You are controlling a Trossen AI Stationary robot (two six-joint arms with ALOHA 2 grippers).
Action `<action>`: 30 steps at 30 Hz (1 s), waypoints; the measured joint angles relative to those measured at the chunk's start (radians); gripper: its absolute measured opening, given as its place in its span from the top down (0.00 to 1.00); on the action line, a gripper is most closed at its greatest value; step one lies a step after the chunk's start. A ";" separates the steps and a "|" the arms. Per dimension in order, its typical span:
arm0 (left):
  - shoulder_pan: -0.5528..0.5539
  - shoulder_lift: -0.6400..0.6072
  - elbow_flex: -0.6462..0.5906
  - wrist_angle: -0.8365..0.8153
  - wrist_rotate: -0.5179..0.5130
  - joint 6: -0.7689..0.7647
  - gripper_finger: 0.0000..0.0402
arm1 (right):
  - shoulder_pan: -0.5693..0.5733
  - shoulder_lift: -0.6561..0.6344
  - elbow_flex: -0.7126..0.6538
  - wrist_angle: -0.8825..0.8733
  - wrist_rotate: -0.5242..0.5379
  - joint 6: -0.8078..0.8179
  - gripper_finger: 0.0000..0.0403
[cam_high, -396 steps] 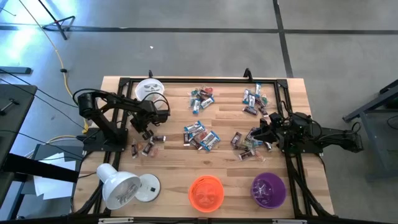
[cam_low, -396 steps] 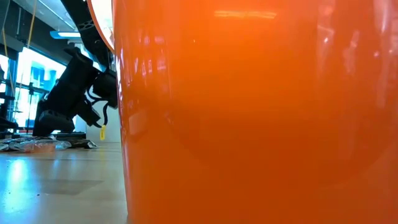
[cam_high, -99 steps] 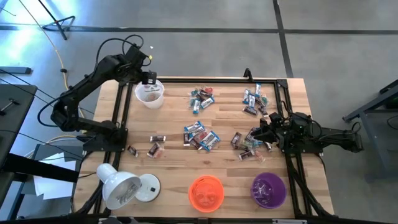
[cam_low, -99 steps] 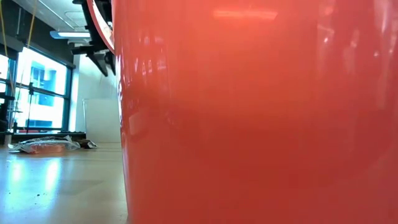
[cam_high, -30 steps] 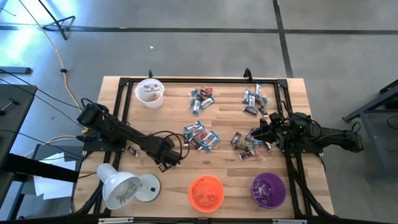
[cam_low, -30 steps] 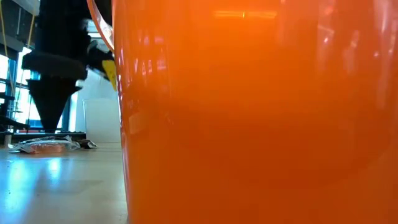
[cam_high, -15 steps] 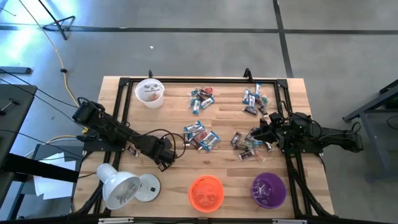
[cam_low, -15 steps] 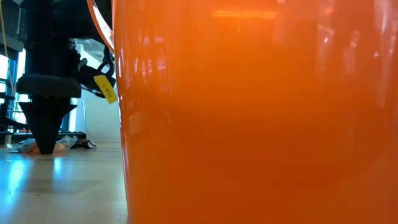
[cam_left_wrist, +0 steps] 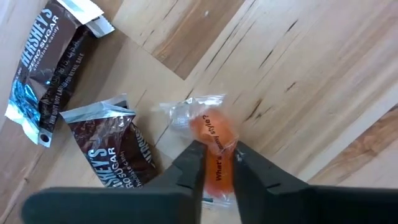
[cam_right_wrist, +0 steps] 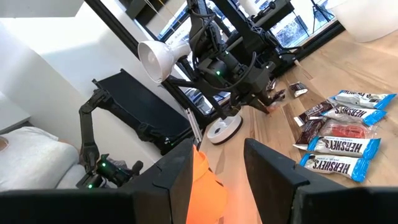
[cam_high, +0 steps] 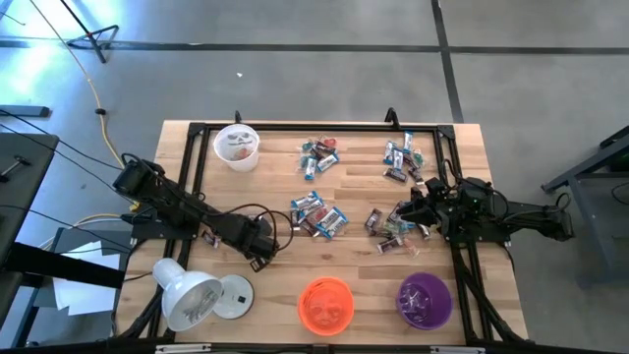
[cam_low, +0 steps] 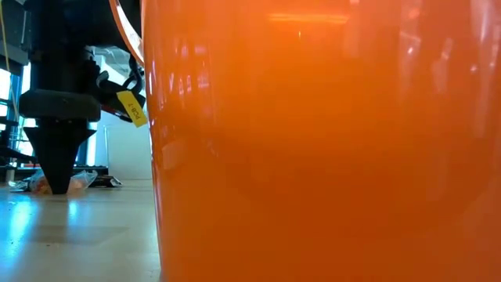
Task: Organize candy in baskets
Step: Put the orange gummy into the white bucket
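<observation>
My left gripper (cam_high: 257, 246) stands at the table's left near part, pointing down, shut on a small orange candy in a clear wrapper (cam_left_wrist: 214, 132). Two dark brown Hershey's bars (cam_left_wrist: 115, 158) lie beside it. In the low view its tip (cam_low: 59, 185) is down at the table top. More candy lies in heaps mid-table (cam_high: 317, 214), farther back (cam_high: 319, 155) and to the right (cam_high: 401, 157). The white basket (cam_high: 237, 145) stands at the far left, the orange (cam_high: 325, 303) and purple (cam_high: 425, 299) baskets at the near edge. My right gripper (cam_high: 418, 211) rests open at the right, beside a heap (cam_high: 388, 234). My left gripper pinches the orange candy between its two fingers (cam_left_wrist: 194, 163), coming from above and pointing down. The fingers are on the candy's orange body (cam_left_wrist: 219, 163), which lies on the table. The clear wrapper end (cam_left_wrist: 180, 115) sticks out ahead of the fingertips.
A white dome-shaded lamp (cam_high: 192, 295) lies at the near left corner, close to my left arm. The orange basket (cam_low: 313, 141) fills most of the low view. Black frame rails (cam_high: 192, 177) run along the table's left and right sides. Bare wood lies between the heaps and the near baskets.
My left gripper has moved toward the table's near edge, and its tip meets the table at the small candies. My right arm has kept still.
</observation>
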 joint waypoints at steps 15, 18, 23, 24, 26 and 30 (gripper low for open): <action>0.001 0.008 0.060 -0.054 -0.003 -0.015 0.98 | 0.000 0.000 0.000 0.000 0.000 0.000 0.66; 0.003 0.006 0.117 -0.089 -0.010 0.001 0.98 | 0.000 0.000 0.000 0.000 0.000 0.000 0.66; 0.002 0.006 0.220 -0.185 -0.016 0.017 0.98 | 0.000 0.000 0.000 0.000 0.000 0.000 0.66; 0.002 0.005 0.245 -0.215 -0.027 0.023 0.98 | 0.000 0.000 0.000 0.000 0.000 0.000 0.66; 0.002 0.005 0.297 -0.296 -0.059 0.037 0.98 | 0.000 0.000 0.000 0.000 0.000 0.000 0.66; 0.002 0.004 0.418 -0.444 -0.144 0.045 0.98 | 0.000 0.000 0.000 0.000 0.000 0.000 0.66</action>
